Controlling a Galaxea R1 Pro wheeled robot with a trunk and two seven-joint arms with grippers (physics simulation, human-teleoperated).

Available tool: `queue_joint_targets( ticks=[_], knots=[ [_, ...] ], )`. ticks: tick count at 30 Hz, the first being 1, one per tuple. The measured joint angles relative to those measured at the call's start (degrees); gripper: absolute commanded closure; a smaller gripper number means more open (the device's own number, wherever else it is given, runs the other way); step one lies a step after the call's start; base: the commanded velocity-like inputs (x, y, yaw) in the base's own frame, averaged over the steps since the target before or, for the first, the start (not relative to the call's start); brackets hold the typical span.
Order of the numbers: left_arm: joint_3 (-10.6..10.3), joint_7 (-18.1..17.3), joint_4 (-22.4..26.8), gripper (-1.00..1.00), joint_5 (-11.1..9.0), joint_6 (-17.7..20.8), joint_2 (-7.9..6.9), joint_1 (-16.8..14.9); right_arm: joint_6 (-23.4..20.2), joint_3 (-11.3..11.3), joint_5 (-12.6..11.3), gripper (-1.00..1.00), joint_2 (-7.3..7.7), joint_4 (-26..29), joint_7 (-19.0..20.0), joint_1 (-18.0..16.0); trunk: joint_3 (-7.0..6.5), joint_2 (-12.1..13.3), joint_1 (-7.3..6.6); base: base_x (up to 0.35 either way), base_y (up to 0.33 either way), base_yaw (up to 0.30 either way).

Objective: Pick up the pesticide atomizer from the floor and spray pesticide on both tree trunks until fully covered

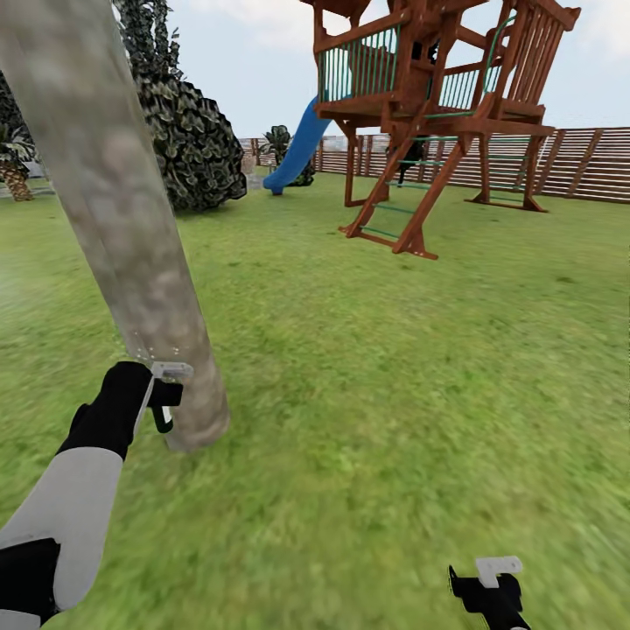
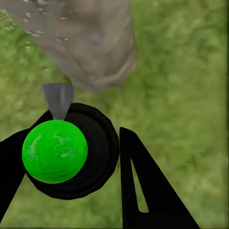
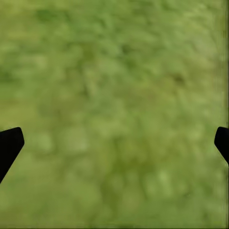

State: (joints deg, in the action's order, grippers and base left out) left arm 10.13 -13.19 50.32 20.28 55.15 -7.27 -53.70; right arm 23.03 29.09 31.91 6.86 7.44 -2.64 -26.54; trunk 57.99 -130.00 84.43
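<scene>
Left claw point(image 2: 71, 162) grips the atomizer point(image 2: 55, 151) just beside the tree trunk point(image 1: 122, 227).

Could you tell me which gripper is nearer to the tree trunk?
Left. The left gripper is right beside the tree trunk near its base; the right gripper hangs over open grass, well away.

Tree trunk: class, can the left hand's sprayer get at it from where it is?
Probably yes: the left hand holds the atomizer beside the tree trunk, nozzle toward the bark, nothing between.
</scene>
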Motion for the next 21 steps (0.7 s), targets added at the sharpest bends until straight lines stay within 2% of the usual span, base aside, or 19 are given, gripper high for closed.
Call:
queue_joint_targets(
  ticks=[5, 14, 16, 19, 21],
  knots=[
    [0.0, 0.3, -0.1, 1.00, 0.0, -0.1, -0.16, 0.1, 0.0, 0.0, 0.0, -1.00, -0.08, 0.0, 0.0, 0.0, 0.00, 0.0, 0.00, 0.019, -0.274, 0.039],
    [0.0, 0.4, -0.1, 1.00, 0.1, -0.1, -0.12, 0.1, 0.0, 0.0, 0.0, -1.00, -0.09, 0.0, 0.0, 0.0, 0.00, 0.0, 0.00, 0.082, -0.274, 0.258],
    [0.2, 0.5, -0.1, 1.00, 0.2, -0.1, -0.12, 0.1, 0.0, 0.0, 0.0, -1.00, -0.09, 0.0, 0.0, 0.0, 0.00, 0.0, 0.00, 0.086, -0.274, 0.102],
    [3.4, 0.6, -0.1, 1.00, 0.3, -0.4, -0.15, 0.1, 0.0, 0.0, 0.0, -1.00, 0.00, 0.0, -0.1, 0.0, 0.00, 0.0, 0.00, 0.086, -0.274, 0.014],
    [4.0, 0.6, -0.1, 1.00, 0.1, -0.5, -0.16, 0.1, 0.1, 0.0, 0.0, -1.00, 0.03, 0.0, -0.1, 0.0, 0.00, 0.0, 0.00, 0.086, -0.274, 0.001]
  ],
)
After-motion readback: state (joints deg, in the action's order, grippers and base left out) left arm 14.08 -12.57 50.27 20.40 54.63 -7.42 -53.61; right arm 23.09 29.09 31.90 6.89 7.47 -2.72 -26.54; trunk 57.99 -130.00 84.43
